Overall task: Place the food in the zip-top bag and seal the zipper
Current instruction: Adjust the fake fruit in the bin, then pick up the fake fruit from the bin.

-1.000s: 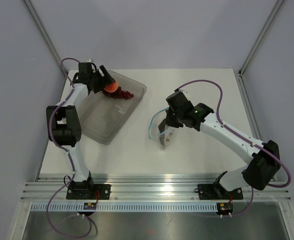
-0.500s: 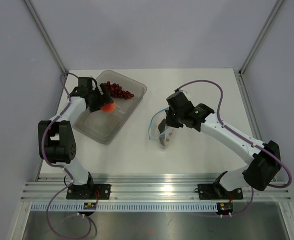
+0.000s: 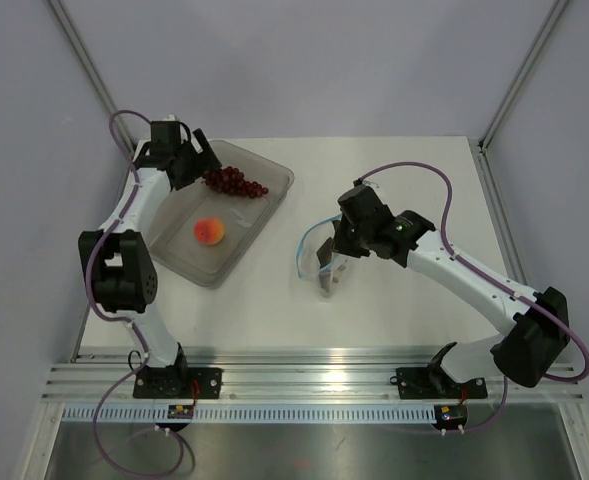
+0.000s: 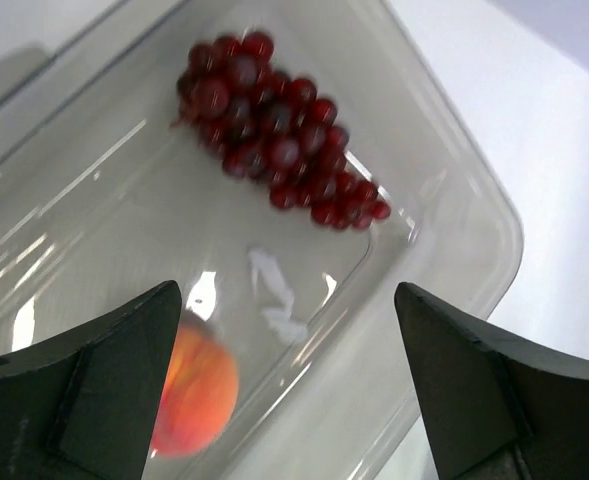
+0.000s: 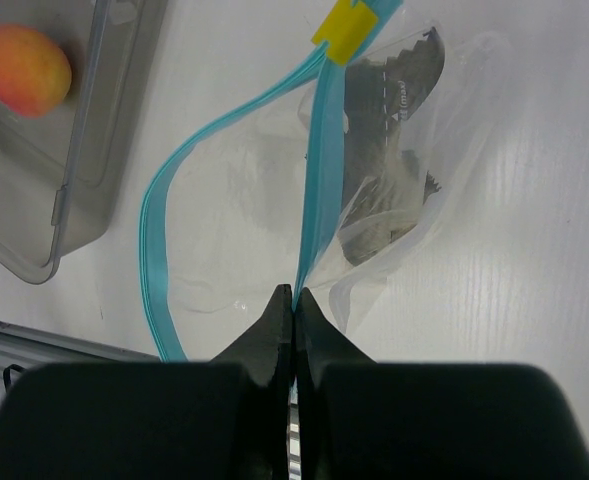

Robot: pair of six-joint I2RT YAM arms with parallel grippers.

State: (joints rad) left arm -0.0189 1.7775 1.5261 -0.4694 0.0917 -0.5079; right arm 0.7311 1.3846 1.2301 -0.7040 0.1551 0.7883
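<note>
The peach [image 3: 210, 232] lies loose on the floor of the grey tray [image 3: 179, 255], also seen low in the left wrist view as the peach [image 4: 194, 390]. The grapes [image 3: 236, 182] rest at the tray's far end, the same grapes [image 4: 274, 130] filling the top of the left wrist view. My left gripper [image 3: 196, 165] hangs open over the tray's far left corner, nothing between its fingers [image 4: 124, 350]. The zip-top bag [image 5: 394, 180] stands at mid-table with its mouth gaping. My right gripper [image 5: 294, 297] is shut on one side of the blue zipper [image 5: 319, 180].
The translucent tray [image 5: 34, 200] sits left of the bag [image 3: 324, 262]. Something dark and crumpled [image 5: 389, 150] is inside the bag. A yellow tab [image 5: 346, 22] marks the zipper's far end. Grey walls close the table at back and sides.
The left gripper carried the peach from beside the grapes toward the tray's middle, let it go there, opened wider and drew back to the far left. The right arm stayed put.
</note>
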